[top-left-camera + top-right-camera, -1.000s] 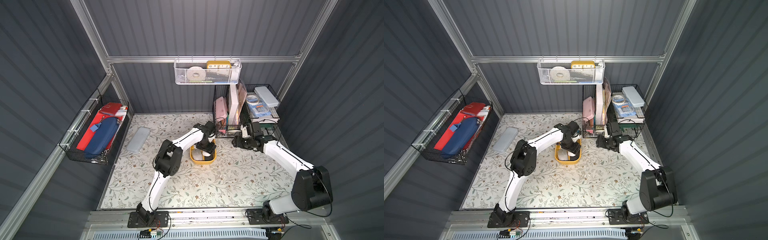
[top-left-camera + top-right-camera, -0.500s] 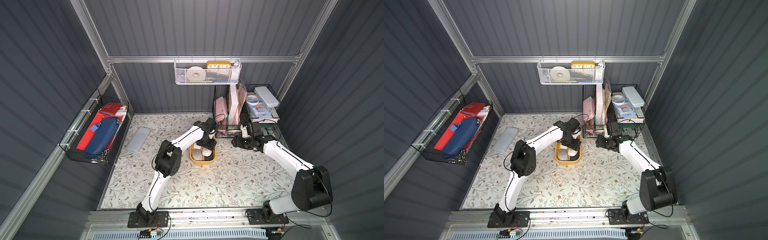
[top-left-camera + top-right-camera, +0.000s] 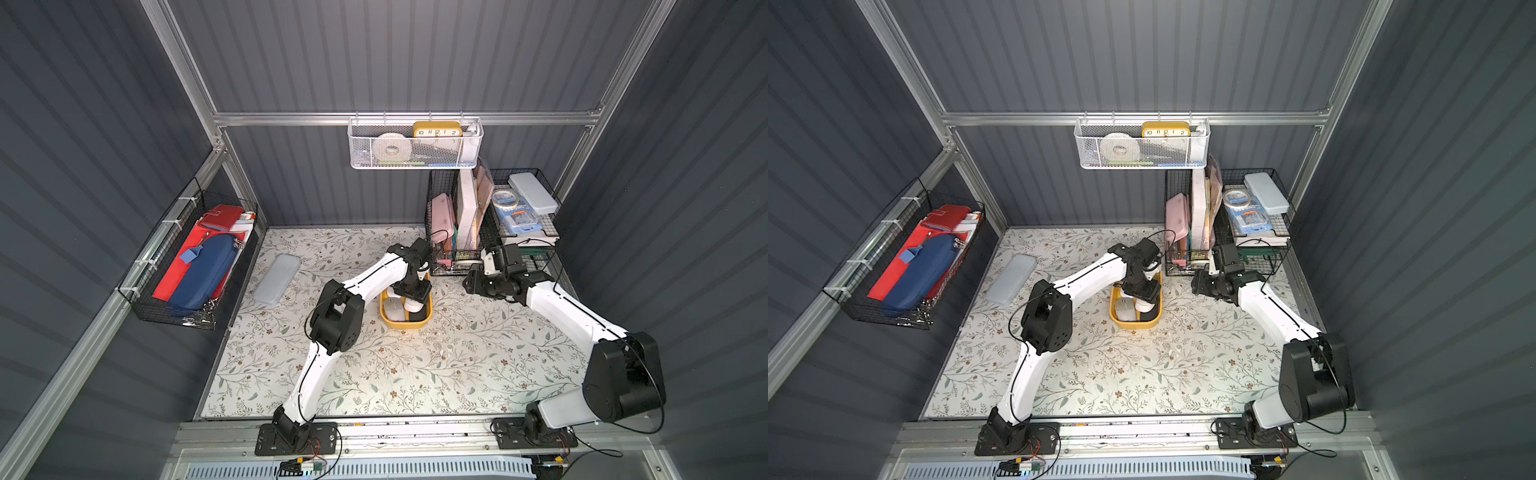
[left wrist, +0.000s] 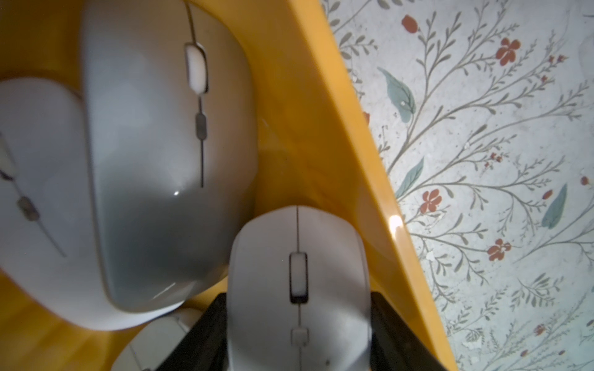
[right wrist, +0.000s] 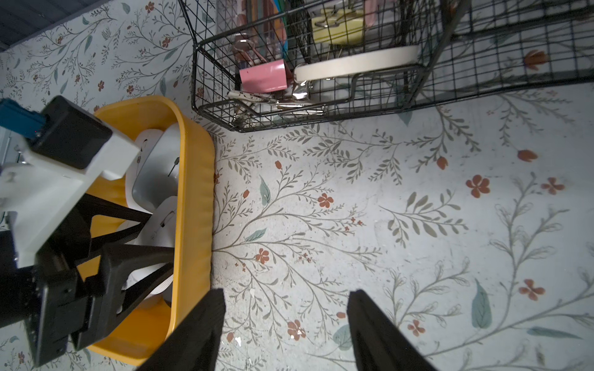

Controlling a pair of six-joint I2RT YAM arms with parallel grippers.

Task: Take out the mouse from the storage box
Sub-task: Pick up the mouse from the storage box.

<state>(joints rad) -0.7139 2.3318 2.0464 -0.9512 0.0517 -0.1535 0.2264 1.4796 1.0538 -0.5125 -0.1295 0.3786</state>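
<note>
Evidently mid-grasp: the left gripper (image 4: pixel 297 300) clenched a small white mouse (image 4: pixel 299 266) inside the mustard-yellow storage box (image 4: pixel 308 135) (beside a larger mouse (image 4: pixel 154 160)). The right gripper (image 5: pixel 286 294) gaped, empty. Next, presumably, a straight lift clear of the wall.

left fingers (image 4: pixel 199 340) narrowed, apparently gripping small mouse (image 4: pixel 299 289)

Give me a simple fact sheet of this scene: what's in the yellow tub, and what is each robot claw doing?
Storage box: mustard-yellow tub on the floral table, holding several pale mice
Left gripper: reaching down into the tub, closed on the sides of a small white mouse
Neighbour: a larger pale mouse lying beside it in the tub
Right gripper: open, empty, over bare table beside the tub
Progress: gripped mouse not yet out of the tub
</note>
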